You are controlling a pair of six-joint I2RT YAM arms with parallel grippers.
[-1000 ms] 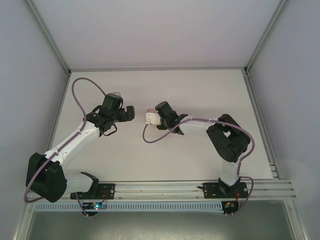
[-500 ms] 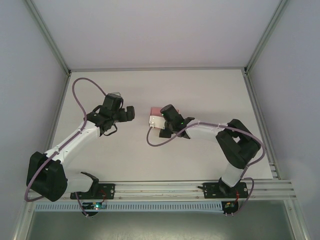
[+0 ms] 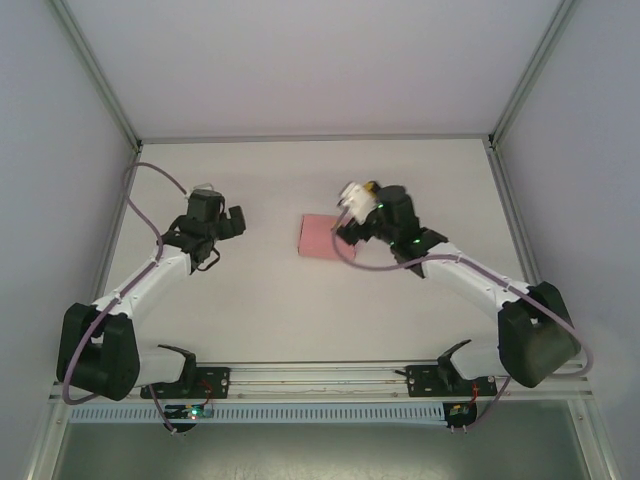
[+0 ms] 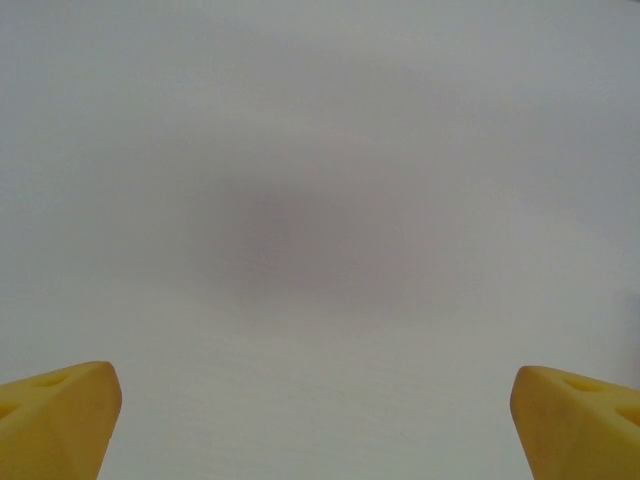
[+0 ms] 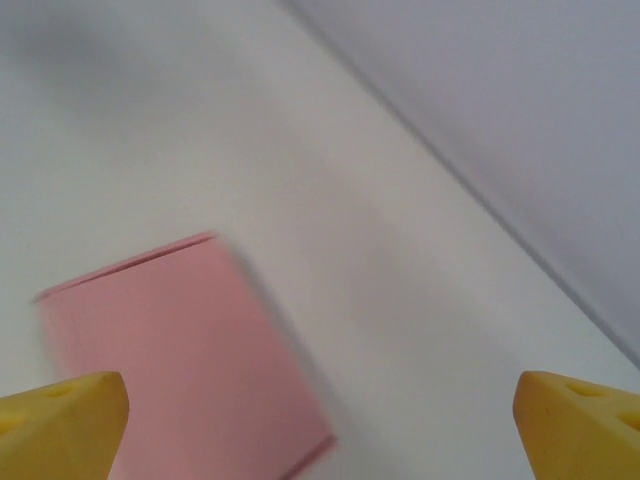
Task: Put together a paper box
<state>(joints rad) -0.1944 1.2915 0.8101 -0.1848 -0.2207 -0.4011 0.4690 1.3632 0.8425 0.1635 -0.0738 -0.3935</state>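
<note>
Pink paper box [image 3: 325,237] lies mid-desk [image 3: 260,300]. Right claw [image 3: 351,197], jaws spread wide and empty, hangs just beside it, with the box at its 7 o'clock. Long axis perhaps 11-to-5 in the blurred wrist view. Left claw [image 3: 205,196], likewise spread, sits well apart at the box's 9 o'clock. Right arm nearer.

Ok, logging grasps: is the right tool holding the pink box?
No, the paper box lies on the table, the right tool open and apart from it.
</note>
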